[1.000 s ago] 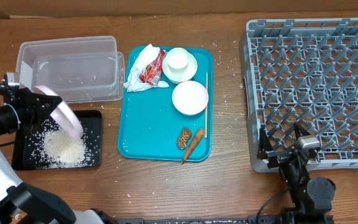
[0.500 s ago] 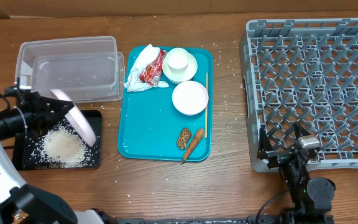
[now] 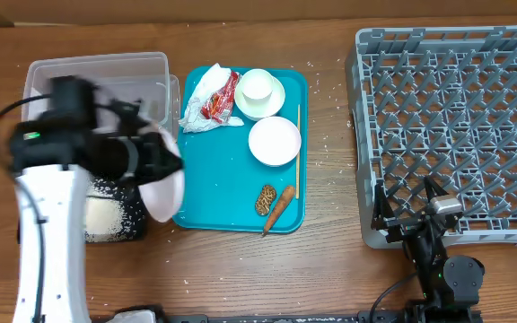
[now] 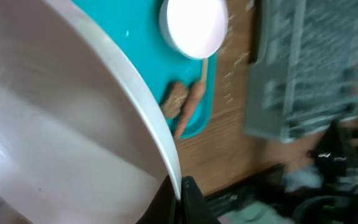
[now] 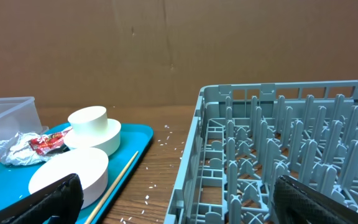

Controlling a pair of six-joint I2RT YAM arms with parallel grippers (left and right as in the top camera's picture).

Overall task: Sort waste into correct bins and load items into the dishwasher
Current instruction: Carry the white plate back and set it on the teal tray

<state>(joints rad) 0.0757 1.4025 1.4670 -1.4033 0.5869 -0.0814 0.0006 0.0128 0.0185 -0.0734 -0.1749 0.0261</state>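
Backing the wooden table (image 3: 330, 269) stood a cardboard wall (image 5: 166, 37). The left arm (image 3: 48, 215) bent over the black tray (image 3: 140, 231), the left gripper (image 4: 182, 194) clamping the tilted white plate (image 3: 164, 193) at the teal tray's (image 3: 223, 179) left edge. The right gripper (image 3: 405, 211) sat spread beside the rack (image 3: 456, 117).

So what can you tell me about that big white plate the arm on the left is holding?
The large round white plate looks smooth and glossy, with a thin rim. It is tipped steeply rather than lying flat, and the left gripper clamps it at the rim. It hangs in the air where the black tray and the teal tray sit side by side. The face seen in the wrist view shows no food. The overhead view of it is blurred.
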